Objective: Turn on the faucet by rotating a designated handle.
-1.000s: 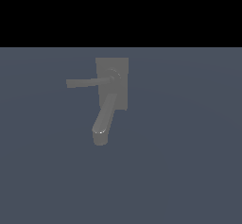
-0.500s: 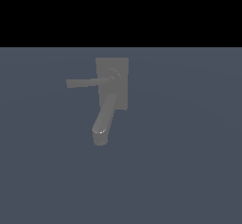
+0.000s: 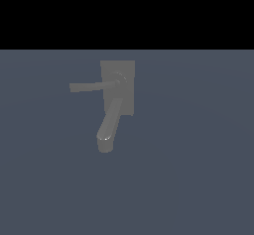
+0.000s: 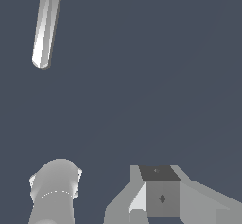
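On the blue-grey floor (image 3: pixel 198 179) we see the faucet (image 3: pixel 118 88), its handle (image 3: pixel 92 86) pointing toward the exterior view's left — our gripper (image 4: pixel 158 204) barely shows, its opening impossible to tell.

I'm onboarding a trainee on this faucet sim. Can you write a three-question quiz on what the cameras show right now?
1. True or false: in the exterior view, the handle projects from the hub toward that view's left.
2. Multiple choice: in the exterior view, the robot arm is (A) gripping the handle, (B) resting on the spout, (C) nowhere to be seen.
3. Fill in: the faucet has a flat, ______ base plate.

Key: 1 true. 2 C. 3 rectangular.
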You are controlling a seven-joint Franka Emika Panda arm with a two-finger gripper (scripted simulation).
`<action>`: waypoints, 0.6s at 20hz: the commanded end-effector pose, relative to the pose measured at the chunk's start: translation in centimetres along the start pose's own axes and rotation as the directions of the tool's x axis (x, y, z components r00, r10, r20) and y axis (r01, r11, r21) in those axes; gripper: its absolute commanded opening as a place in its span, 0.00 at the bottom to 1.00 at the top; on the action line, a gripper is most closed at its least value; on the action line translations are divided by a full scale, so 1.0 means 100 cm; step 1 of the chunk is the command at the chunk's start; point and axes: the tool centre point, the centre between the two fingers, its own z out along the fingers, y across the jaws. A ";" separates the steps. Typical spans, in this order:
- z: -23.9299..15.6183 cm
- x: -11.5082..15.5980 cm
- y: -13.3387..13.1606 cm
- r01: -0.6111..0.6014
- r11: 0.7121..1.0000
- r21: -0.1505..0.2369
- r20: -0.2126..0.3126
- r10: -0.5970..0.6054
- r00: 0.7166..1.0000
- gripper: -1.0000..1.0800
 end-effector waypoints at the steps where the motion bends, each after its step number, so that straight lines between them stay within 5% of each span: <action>1: 0.006 0.008 0.007 0.028 0.997 -0.067 0.023 -0.027 0.999 0.00; 12: 0.026 0.047 0.029 0.182 0.923 -0.339 0.132 -0.145 0.981 0.00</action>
